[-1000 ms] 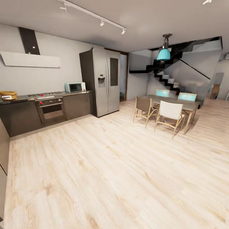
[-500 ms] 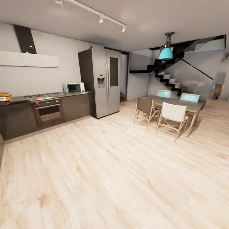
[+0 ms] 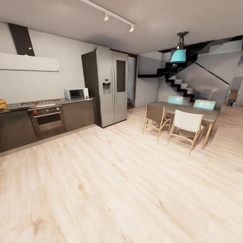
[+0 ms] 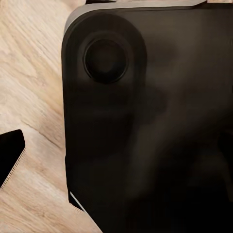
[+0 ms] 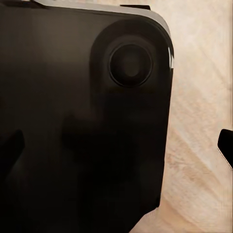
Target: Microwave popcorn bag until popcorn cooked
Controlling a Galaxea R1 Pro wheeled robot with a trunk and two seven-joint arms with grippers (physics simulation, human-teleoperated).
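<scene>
Popcorn bag: you cannot pick it out at this range, and nothing on the grey countertop [image 3: 79, 99] can be read as it; a tan stacked object [image 3: 2, 104] at the frame's left edge is too cut off to name. The microwave [image 3: 76, 93], mint-white and with its door shut, stands at the worktop's right end, just beside the tall steel refrigerator [image 3: 109, 86]. Compared with a second ago the kitchen has edged left, the dining table has edged right and the cabinets along the left edge have dropped out of frame, so the camera has moved mostly forward and the kitchen run now sits further off-centre; by that reading you are moving further into the room. The hob [image 3: 39, 102] and the dark oven [image 3: 46, 119] sit left of the microwave, under the white hood [image 3: 29, 62]. Pale plank floor [image 3: 121, 182] lies between you and the cabinets, with the dining table [image 3: 189, 111], its chairs, a teal pendant lamp [image 3: 178, 54] and a dark staircase [image 3: 179, 84] at right. Both wrist views look onto the robot's dark base [image 4: 155, 126] over the floor; whether either gripper is apart or together cannot be told
</scene>
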